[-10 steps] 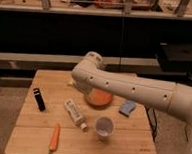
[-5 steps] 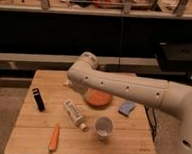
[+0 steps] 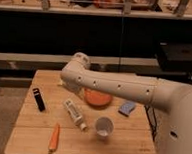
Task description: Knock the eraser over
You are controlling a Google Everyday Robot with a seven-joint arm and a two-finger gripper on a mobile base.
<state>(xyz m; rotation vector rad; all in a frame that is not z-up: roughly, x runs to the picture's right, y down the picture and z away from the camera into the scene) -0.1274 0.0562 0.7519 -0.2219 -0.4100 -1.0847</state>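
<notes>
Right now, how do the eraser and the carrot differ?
The eraser is black, the carrot orange. The eraser stands on end near the table's left edge; the carrot lies flat by the front edge. The eraser is blocky, the carrot tapers. Both are slim, similar in length and untouched. The gripper is out of sight behind the arm.

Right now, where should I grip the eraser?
Pinch the eraser across its slim sides near the top, coming from above: it seems to stand upright, apart from the tube. The gripper is hidden behind the arm.
</notes>
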